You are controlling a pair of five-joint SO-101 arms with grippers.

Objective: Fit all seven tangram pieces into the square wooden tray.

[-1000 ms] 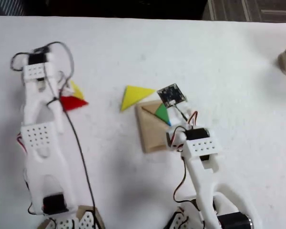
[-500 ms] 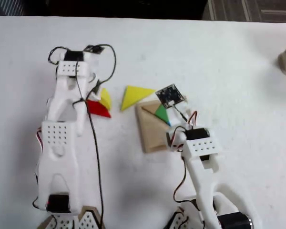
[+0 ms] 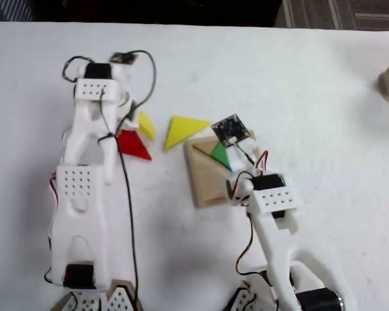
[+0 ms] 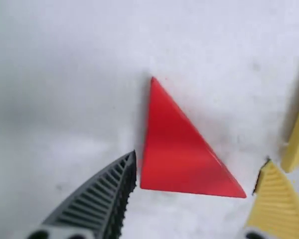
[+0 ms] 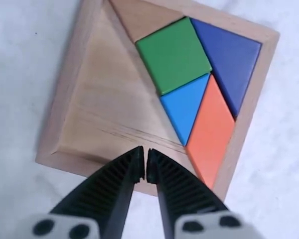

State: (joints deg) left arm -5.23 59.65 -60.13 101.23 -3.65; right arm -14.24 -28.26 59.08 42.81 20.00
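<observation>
High view: the left arm (image 3: 84,155) has swung right since a second ago. The red triangle (image 3: 133,146) now lies on the table (image 3: 311,84) left of the tray (image 3: 204,184), with open white surface between them.

Left wrist view: the left gripper (image 4: 197,169) is spread around that triangle.

Right wrist view: the right gripper (image 5: 145,160), pressed together and empty, hangs over the tray's near rim. The tray's left part is bare wood.

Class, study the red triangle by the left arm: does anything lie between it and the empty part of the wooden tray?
Nothing squarely. The large yellow triangle lies just beside the straight line from the red triangle to the tray, close to a tray corner, and the right gripper hangs shut over one tray edge.
</observation>
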